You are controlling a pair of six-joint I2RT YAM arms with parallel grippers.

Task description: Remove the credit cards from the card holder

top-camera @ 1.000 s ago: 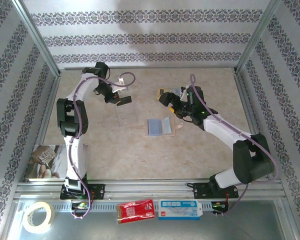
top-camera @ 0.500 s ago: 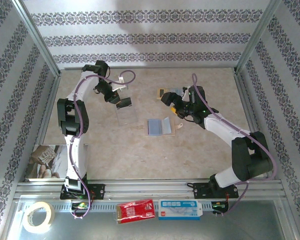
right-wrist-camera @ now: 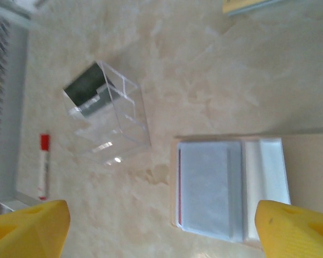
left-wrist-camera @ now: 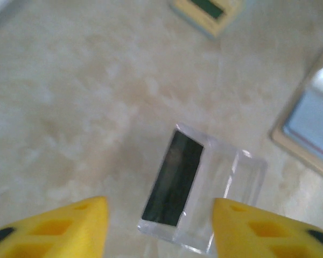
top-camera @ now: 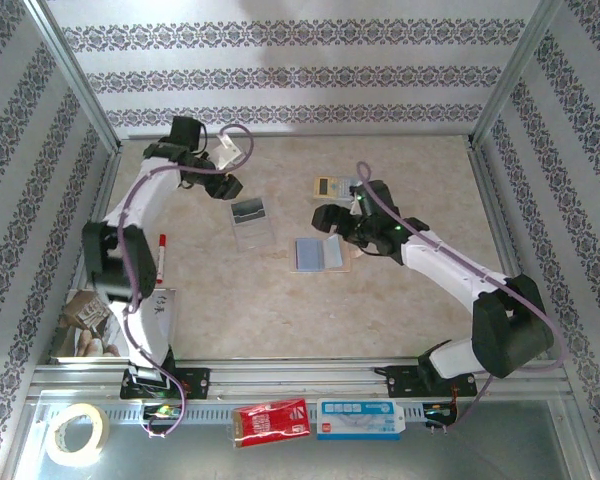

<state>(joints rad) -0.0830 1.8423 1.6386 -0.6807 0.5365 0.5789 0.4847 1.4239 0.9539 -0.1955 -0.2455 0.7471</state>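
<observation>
Shows the card holder (top-camera: 320, 252) spread flat near the middle of the counter (top-camera: 280, 320), pale blue-grey inside up, likely laid open for access to its pockets; long axis across the top view, fold pointing toward the far wall. Catches a thin red edge (right-wrist-camera: 178, 183) along one side, possibly a card not yet drawn out; cannot confirm. Finds one dark credit card (top-camera: 248, 209) propped in the far end of a clear box (top-camera: 252, 232) near the holder, long side across the view, seemingly parked there. Places the left hand (left-wrist-camera: 157, 220) above that box, apart and empty; the right hand (right-wrist-camera: 161, 215) over the holder, spread wide.
</observation>
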